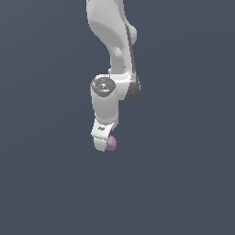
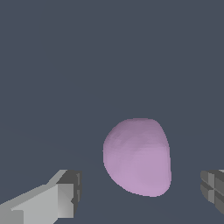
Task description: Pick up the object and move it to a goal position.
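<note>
Wrist view: the two grey, blocky fingertip pads (image 2: 70, 192) of the white gripper (image 2: 140, 192) stand wide apart, one at each side of the picture, with clear gaps between each pad and the small, matte, light-purple roundish lump (image 2: 138, 157) that sits between them; neither pad touches it, so the jaws are spread and nothing is pinched. The lump has softly faceted sides and is plainly narrower than the opening of the jaws. Around it lies only the flat, dark blue-grey ground (image 2: 109, 57), with no other thing on it. In the exterior view the gripper (image 1: 103, 146) points downward, its lower end right beside the purple lump (image 1: 112, 143), which peeks out on the exterior view's right of the finger and is partly hidden by it. Above, the glossy white arm (image 1: 110, 41) rises out of the top of the picture, over the same plain dark ground (image 1: 183, 183).
</note>
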Controlling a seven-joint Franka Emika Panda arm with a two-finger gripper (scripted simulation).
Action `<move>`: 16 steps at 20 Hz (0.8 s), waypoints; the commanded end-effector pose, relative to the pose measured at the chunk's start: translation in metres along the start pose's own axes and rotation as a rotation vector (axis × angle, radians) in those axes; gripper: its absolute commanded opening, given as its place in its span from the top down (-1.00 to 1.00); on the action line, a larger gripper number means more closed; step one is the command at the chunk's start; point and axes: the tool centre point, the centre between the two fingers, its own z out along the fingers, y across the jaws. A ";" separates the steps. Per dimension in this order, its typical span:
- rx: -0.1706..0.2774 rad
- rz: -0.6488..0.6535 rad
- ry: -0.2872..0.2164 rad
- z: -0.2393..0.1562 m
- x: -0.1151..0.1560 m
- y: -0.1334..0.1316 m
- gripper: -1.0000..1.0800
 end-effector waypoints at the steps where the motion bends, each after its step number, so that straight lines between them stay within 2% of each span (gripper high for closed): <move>1: -0.001 -0.030 0.001 0.001 -0.001 0.001 -0.92; 11: -0.001 -0.057 0.002 0.004 -0.002 0.002 -0.92; 16: -0.001 -0.059 0.002 0.022 -0.002 0.001 -0.92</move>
